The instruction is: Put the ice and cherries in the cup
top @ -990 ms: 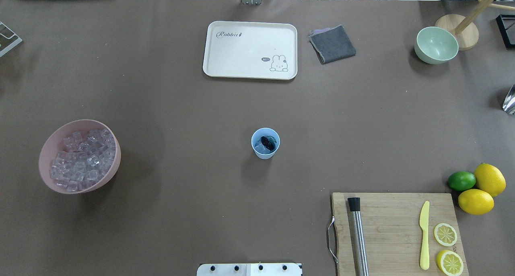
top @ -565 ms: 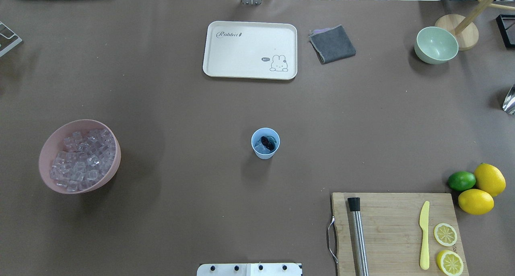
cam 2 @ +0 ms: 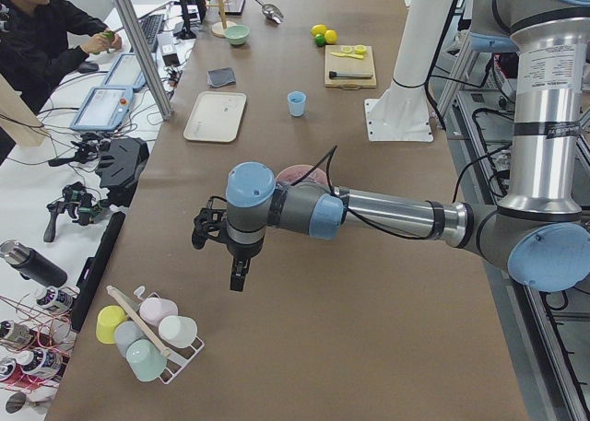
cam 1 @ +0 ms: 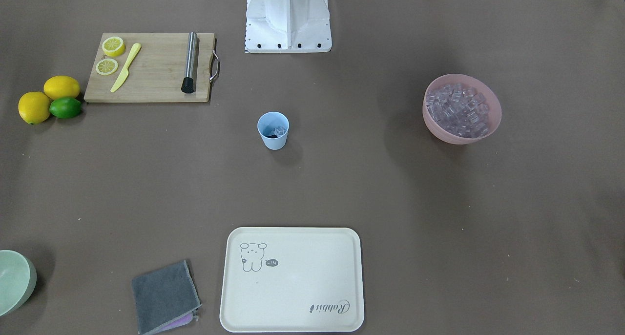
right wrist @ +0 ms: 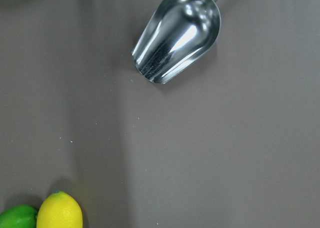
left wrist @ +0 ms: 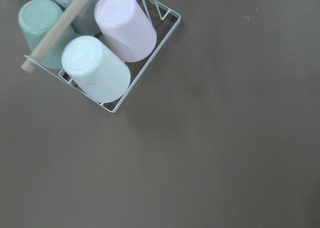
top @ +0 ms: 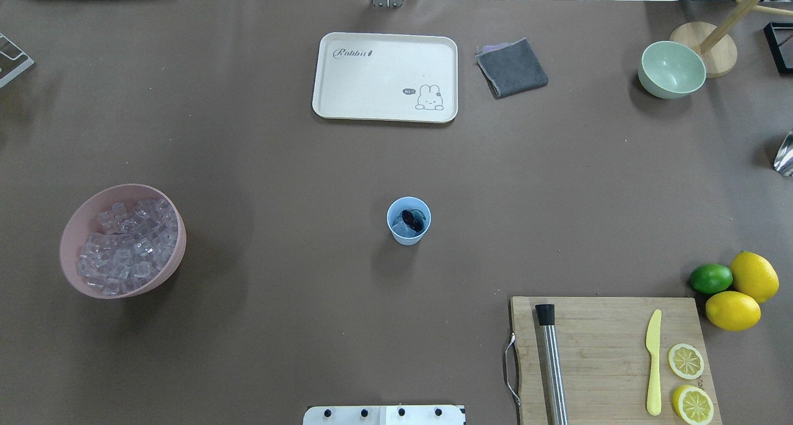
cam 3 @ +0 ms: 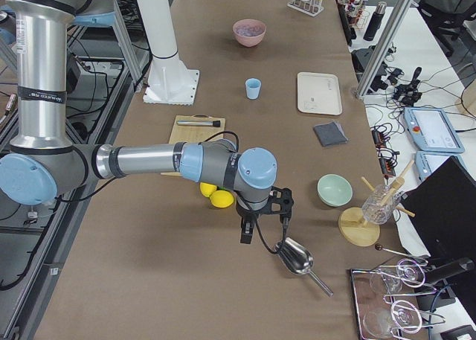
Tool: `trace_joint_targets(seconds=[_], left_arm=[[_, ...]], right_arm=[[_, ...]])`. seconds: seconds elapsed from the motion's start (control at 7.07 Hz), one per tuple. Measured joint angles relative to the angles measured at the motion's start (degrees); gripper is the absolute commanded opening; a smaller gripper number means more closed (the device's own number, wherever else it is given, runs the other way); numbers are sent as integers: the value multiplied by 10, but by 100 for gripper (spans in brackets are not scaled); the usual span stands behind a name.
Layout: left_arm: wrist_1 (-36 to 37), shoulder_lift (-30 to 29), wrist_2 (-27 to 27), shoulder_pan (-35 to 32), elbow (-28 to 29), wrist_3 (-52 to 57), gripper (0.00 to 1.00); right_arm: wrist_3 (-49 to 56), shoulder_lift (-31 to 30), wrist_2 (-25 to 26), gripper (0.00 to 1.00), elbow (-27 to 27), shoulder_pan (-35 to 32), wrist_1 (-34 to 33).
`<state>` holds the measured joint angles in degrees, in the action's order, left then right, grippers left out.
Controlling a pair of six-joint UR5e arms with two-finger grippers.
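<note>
The cup stands upright in the middle of the surface. Inside it the dark cherries lie on top of ice. More of that ice fills the pink bowl, well apart on the robot's left. The left pincer hangs over bare surface near a wire rack of tumblers, far from the cup. The right pincer hovers at the other end, near the metal scoop and a lemon. Released or clenched? Cannot tell for either one.
</note>
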<state>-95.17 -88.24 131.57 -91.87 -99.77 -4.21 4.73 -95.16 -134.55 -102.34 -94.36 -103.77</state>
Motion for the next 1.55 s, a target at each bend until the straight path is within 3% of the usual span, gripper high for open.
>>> trace_joint_targets(seconds=[0.42, 1.55], left_arm=[[1, 0, 0, 0, 0, 0, 98], [0, 12, 0, 3, 6, 4, 98]], right_arm=[[-42, 1, 1, 100, 10, 32, 50], [-44, 0, -1, 100, 11, 34, 55]])
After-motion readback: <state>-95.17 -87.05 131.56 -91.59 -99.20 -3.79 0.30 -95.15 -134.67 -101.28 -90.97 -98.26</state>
